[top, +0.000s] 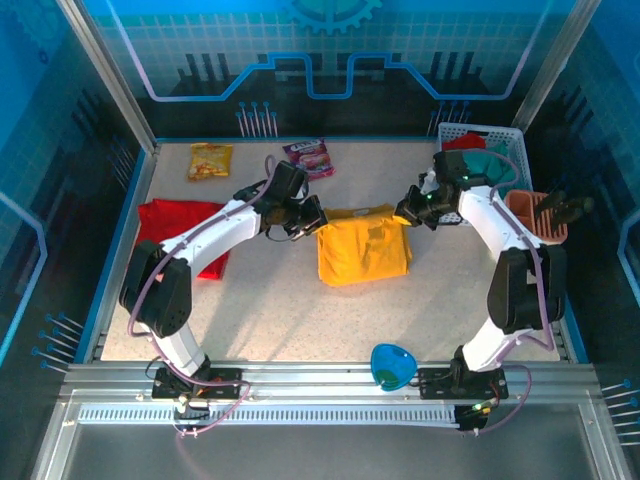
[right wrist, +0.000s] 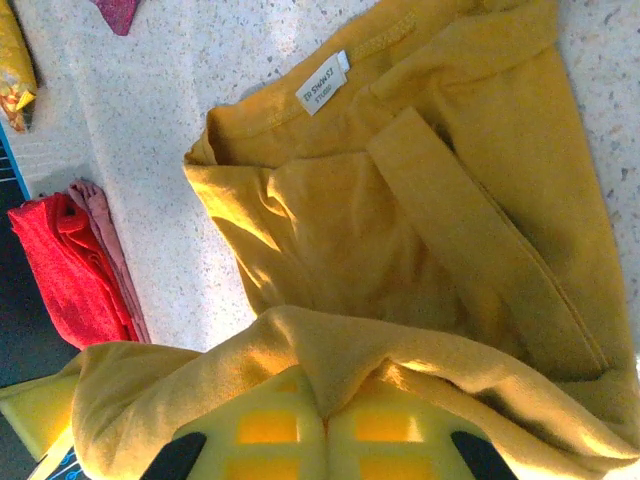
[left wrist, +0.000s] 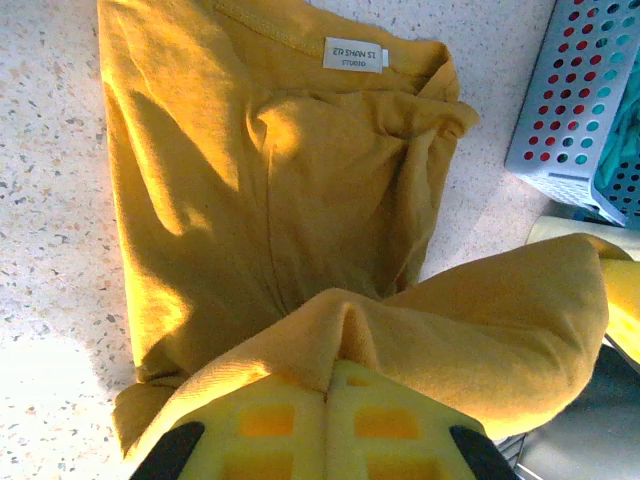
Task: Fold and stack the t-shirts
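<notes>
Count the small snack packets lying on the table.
2: a yellow plastic snack packet at the far left edge; a purple plastic snack packet right of it. Others may be hidden.

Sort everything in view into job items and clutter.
Job: yellow shirt, red shirt.
Clutter: yellow packet, purple packet, white basket, orange rack, blue object.

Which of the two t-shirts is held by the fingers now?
The mustard-yellow t-shirt: the left fingers and right fingers pinch its cloth. The red t-shirt lies apart, untouched.
</notes>
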